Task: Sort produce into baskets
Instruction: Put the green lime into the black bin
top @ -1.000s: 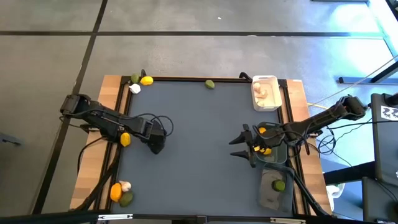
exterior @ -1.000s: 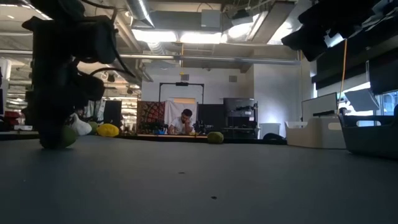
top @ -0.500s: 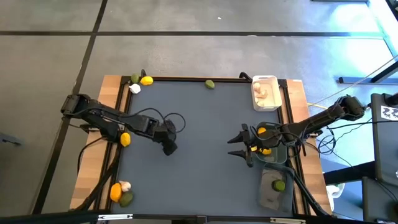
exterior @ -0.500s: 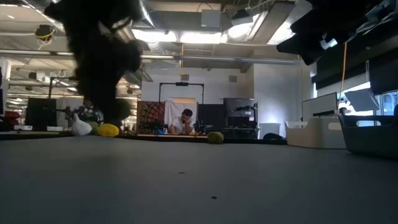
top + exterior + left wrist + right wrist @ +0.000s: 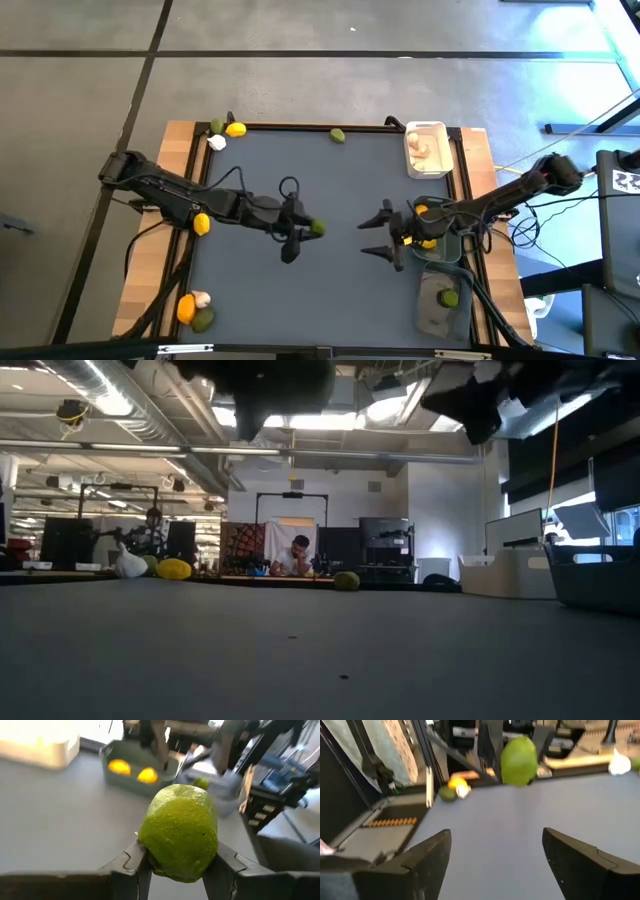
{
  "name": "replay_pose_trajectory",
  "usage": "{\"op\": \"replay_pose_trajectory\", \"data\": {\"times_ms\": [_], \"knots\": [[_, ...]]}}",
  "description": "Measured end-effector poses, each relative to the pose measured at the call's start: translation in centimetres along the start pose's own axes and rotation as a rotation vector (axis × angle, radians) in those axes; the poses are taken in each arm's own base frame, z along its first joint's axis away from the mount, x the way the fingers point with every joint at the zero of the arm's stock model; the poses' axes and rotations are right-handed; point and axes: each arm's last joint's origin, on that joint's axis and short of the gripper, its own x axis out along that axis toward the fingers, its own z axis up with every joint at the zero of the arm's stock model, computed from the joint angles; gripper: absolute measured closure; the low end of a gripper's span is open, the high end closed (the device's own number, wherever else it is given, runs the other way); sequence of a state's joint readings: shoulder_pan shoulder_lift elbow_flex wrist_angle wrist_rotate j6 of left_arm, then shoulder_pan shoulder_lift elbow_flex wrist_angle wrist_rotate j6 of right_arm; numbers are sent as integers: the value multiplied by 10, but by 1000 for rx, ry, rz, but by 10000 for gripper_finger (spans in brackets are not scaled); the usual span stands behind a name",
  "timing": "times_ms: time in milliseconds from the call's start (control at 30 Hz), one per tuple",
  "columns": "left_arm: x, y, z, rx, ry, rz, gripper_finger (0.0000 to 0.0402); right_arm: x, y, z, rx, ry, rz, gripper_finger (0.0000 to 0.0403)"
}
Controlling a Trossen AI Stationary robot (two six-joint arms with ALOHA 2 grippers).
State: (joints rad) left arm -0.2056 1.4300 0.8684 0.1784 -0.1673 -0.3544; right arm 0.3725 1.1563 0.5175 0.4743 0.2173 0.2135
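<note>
Right tool (image 5: 495, 857) fingers spread wide, green lime (image 5: 519, 761) held aloft beyond, grey table (image 5: 520, 815)

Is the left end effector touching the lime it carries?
Touching. In the left wrist view the left end effector has both fingers pressed against the sides of the lime.

lime (image 5: 180, 832): dull green | 2 lemons (image 5: 134, 771): yellow-orange | basket (image 5: 142, 782): dark grey-green | table (image 5: 330, 280): grey

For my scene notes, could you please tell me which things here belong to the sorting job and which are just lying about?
Job: lime in the left gripper; open right gripper; white basket; dark basket; translucent basket; loose lemon.
Lying about: cables; people at desks.
</note>
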Motion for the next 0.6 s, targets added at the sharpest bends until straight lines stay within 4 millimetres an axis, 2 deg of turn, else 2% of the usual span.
{"op": "replay_pose_trajectory", "data": {"times_ms": [333, 600], "knots": [[13, -6, 9, 19, -183, -49, 250, 12, 4, 5, -8, -152, 29, 109], [39, -17, 7, 11, -227, -82, 257, 18, 7, 17, 1, -197, 20, 110]]}}
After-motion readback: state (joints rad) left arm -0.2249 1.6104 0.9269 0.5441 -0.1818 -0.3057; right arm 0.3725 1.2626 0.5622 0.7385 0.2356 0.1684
